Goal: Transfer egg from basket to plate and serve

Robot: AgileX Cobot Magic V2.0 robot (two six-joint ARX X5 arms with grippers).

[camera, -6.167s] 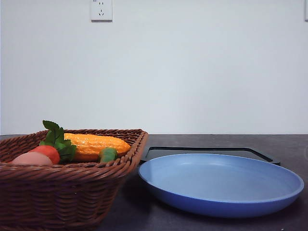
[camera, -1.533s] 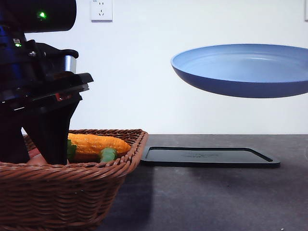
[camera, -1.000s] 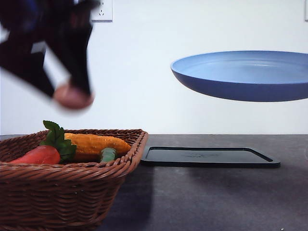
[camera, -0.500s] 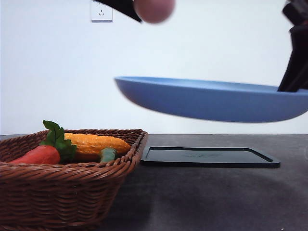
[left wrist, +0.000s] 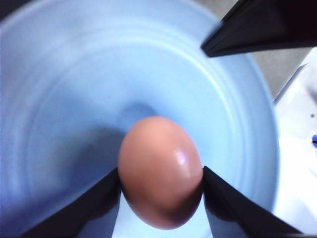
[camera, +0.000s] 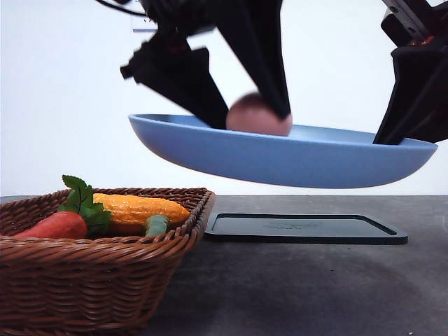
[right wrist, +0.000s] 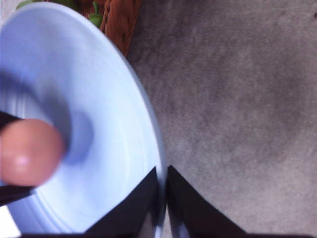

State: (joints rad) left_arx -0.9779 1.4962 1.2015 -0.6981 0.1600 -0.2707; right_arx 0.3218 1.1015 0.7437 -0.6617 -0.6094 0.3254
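Observation:
The light-blue plate (camera: 294, 157) hangs in the air above the table, tilted slightly. My right gripper (camera: 404, 136) is shut on its right rim, and the right wrist view shows the right gripper (right wrist: 162, 171) pinching the edge of the plate (right wrist: 89, 114). My left gripper (camera: 250, 115) is shut on the pinkish-brown egg (camera: 257, 117) just inside the plate. In the left wrist view the egg (left wrist: 161, 171) sits between the two fingers over the plate (left wrist: 64, 99). I cannot tell if the egg touches the plate. The wicker basket (camera: 105, 280) stands at the lower left.
In the basket lie a red-orange carrot (camera: 56, 225) with green leaves and a yellow corn cob (camera: 140, 208). A flat black tray (camera: 304, 227) rests on the dark table below the plate, to the right of the basket.
The left gripper lifted the egg out of the basket, carried it right and lowered it into the plate. The right gripper moved the plate left and down.

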